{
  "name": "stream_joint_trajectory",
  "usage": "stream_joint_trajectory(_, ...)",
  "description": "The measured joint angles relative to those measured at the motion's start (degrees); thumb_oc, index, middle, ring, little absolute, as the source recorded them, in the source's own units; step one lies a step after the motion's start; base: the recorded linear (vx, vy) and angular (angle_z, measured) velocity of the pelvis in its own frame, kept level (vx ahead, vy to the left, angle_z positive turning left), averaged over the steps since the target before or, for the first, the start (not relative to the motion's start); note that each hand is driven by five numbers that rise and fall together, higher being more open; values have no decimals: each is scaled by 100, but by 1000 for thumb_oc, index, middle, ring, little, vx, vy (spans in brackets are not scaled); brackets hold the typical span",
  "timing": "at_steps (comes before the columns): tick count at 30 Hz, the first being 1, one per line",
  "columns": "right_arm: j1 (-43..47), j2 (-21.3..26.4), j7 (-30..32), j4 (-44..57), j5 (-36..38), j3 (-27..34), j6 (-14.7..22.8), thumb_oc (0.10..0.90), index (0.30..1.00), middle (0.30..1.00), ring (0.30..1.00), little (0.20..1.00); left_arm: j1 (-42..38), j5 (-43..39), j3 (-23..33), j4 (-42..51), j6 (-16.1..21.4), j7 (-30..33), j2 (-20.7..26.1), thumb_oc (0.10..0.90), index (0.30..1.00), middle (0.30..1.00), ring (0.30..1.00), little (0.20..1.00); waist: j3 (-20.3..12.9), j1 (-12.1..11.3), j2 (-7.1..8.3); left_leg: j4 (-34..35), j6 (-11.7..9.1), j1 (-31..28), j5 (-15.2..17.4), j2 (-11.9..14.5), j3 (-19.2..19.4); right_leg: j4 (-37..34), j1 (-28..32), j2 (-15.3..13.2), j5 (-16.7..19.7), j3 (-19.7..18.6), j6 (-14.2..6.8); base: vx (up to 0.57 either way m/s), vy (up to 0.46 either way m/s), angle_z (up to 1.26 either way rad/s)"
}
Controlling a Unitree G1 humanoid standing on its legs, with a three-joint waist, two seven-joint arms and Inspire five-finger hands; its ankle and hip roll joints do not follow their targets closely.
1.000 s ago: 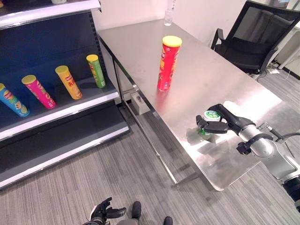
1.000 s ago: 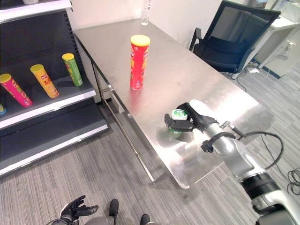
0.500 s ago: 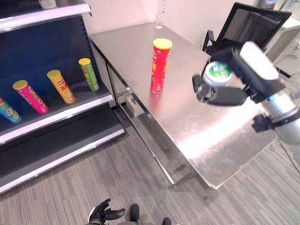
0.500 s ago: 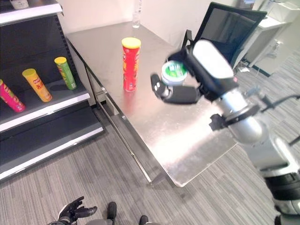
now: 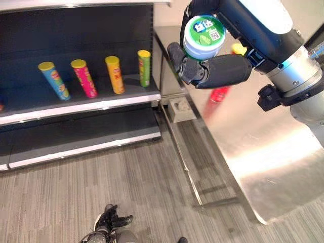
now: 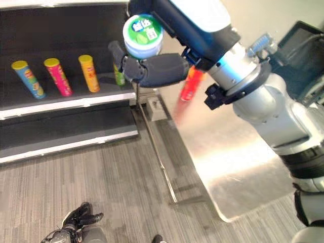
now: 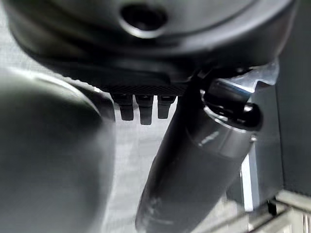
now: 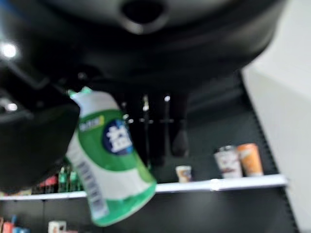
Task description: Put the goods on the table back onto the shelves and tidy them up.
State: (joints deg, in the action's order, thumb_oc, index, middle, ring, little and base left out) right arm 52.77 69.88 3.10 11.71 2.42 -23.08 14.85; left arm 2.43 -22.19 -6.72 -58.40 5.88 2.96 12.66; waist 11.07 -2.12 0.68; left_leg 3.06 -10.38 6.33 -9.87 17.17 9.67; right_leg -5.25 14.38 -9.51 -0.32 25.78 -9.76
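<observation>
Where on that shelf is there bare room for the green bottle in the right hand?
The right hand grips the green bottle. On the middle shelf, the four chip cans, blue through green, crowd the centre-right. Bare board lies left of the blue can, and the lower shelf looks free along its visible length.

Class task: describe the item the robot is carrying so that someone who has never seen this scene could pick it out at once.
Start at the dark shelf with its row of tall tubes. In front of it, raised in the air, the right hand is curled round a green and white bottle. Unlike the slim tubes, it is short, squat and held aloft.
</observation>
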Motion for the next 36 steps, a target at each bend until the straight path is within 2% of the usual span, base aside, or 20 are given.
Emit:
stream_joint_trajectory(1,-58,-132,75,-36,7,-32,-59,400,300,300,300,300,45,-2,17,24,3,34,21,800,900,900,900,900,-17,56,145,-36,110,-17,-409,-326,-30,4,103,-287,49,34,-47,256,525,78)
stream_joint_trajectory(2,41,-41,72,-143,-124,-273,-127,400,300,300,300,300,-118,28,47,-70,7,42,283,800,900,900,900,900,-74,60,390,-254,419,186,-170,-871,-56,158,77,-799,224,31,143,318,690,90)
stream_joint_trajectory(3,165,-185,78,-418,-226,-476,-163,400,300,300,300,300,-385,80,33,-231,3,35,403,800,900,900,900,900,-72,-103,431,-685,732,323,214,-1245,-60,537,1,-1202,482,17,317,248,560,73)
stream_joint_trajectory(5,526,-419,109,-916,-262,-1075,-304,400,300,300,300,300,-324,100,19,-139,13,55,511,800,900,900,900,900,-95,-204,387,-634,993,88,340,-1542,-14,1478,-297,-1766,696,-34,416,181,355,30)
stream_joint_trajectory(6,527,-375,110,-1145,-358,-1148,-339,400,300,300,300,300,-291,103,117,-9,41,150,737,800,900,900,900,900,-104,-302,359,-521,1254,2,484,-1706,-71,1809,-624,-1762,443,-341,98,279,370,25)
stream_joint_trajectory(7,540,-317,117,-1219,-362,-1137,-347,400,300,300,300,300,-306,112,106,-7,39,161,798,800,900,900,900,900,-102,-315,357,-440,1359,-12,476,-1764,-187,1973,-814,-1604,370,-564,71,304,318,49)
stream_joint_trajectory(9,559,-76,125,-1541,-362,-1169,-352,400,300,300,300,300,-383,141,118,-22,18,169,894,800,900,900,900,900,28,-143,138,61,1515,-357,307,-1765,-627,2269,-1173,-541,-566,-1444,58,265,132,81)
stream_joint_trajectory(10,571,-88,129,-1653,-357,-1175,-400,400,300,300,300,300,-371,142,99,-36,15,169,875,800,900,900,900,900,41,-130,118,151,1415,-518,223,-1819,-622,2088,-1213,-403,-639,-1364,49,243,76,60)
stream_joint_trajectory(11,625,-79,149,-1791,-341,-1206,-418,400,300,300,300,300,-315,148,83,-34,20,158,812,800,900,900,900,900,52,-99,75,190,1513,-612,332,-1891,-718,1973,-1393,-282,-728,-1342,121,198,54,44)
stream_joint_trajectory(13,805,-70,268,-2021,-317,-1257,-431,400,300,300,300,300,-262,153,69,-235,16,144,618,800,900,900,900,900,147,150,-98,206,1483,-800,409,-1911,-940,1140,-1840,202,-501,-1528,96,361,78,63)
stream_joint_trajectory(15,806,-14,317,-2016,-310,-1266,-432,400,300,300,300,300,-278,163,95,-428,18,128,491,800,900,900,900,900,191,291,-82,207,1460,-888,575,-1940,-1168,763,-2359,486,-110,-1888,49,265,36,55)
stream_joint_trajectory(16,806,-12,341,-2023,-310,-1266,-414,400,300,300,300,300,-264,168,101,-492,-2,126,448,800,900,900,900,900,252,386,-68,207,1446,-978,605,-1939,-1330,400,-2433,648,118,-2188,-124,383,-2,61)
stream_joint_trajectory(17,800,47,345,-1991,-311,-1263,-415,400,300,300,300,300,-283,221,55,-565,2,112,380,800,900,900,900,900,308,470,14,209,1468,-1124,747,-1997,-1489,29,-2589,765,415,-2316,-17,279,-18,83)
stream_joint_trajectory(19,791,276,336,-1991,-313,-1244,-417,400,300,300,300,300,-258,352,-2,-569,0,6,313,800,900,900,900,900,371,647,262,222,1395,-1405,845,-2277,-1941,-46,-2450,573,636,-2376,101,209,-44,123)
stream_joint_trajectory(20,798,374,341,-2006,-313,-1194,-420,400,300,300,300,300,-200,412,-1,-543,2,-40,264,800,900,900,900,900,289,610,401,210,1402,-1544,927,-2427,-2026,-6,-2372,459,969,-2393,377,227,-84,96)
stream_joint_trajectory(24,791,339,380,-1968,-156,-790,-403,400,300,300,300,300,3,434,1,-405,5,-33,51,800,900,900,900,900,262,592,176,208,1068,-1719,1238,-2071,-2108,-3,-2165,747,1401,-2217,778,203,-85,32)
stream_joint_trajectory(26,791,425,382,-1963,-95,-645,-409,400,300,300,300,300,26,437,-27,-326,2,-41,-62,800,900,900,900,900,253,593,112,93,970,-1773,1302,-1830,-1796,-2,-2036,983,1316,-2107,1112,146,-78,24)
stream_joint_trajectory(29,792,421,403,-1925,-81,-592,-421,400,300,300,300,300,4,437,-22,-156,8,-96,-176,800,900,900,900,900,258,587,111,-290,741,-1704,1355,-1806,-1673,0,-1819,1010,1236,-2160,1328,99,-59,10)
stream_joint_trajectory(32,820,442,436,-1724,-55,-496,-419,400,300,300,300,300,-108,436,0,-91,15,-90,-187,800,900,900,900,900,280,637,27,144,525,-1805,1204,-1627,-1524,-2,-1692,1106,1094,-2127,1369,74,-39,7)
stream_joint_trajectory(36,924,424,463,-1435,-32,-587,-349,400,300,300,300,300,-120,434,17,-14,15,-80,-180,800,900,900,900,900,277,601,-26,208,572,-1927,1236,-1563,-1489,-4,-1632,1165,1068,-2081,1353,29,-31,2)
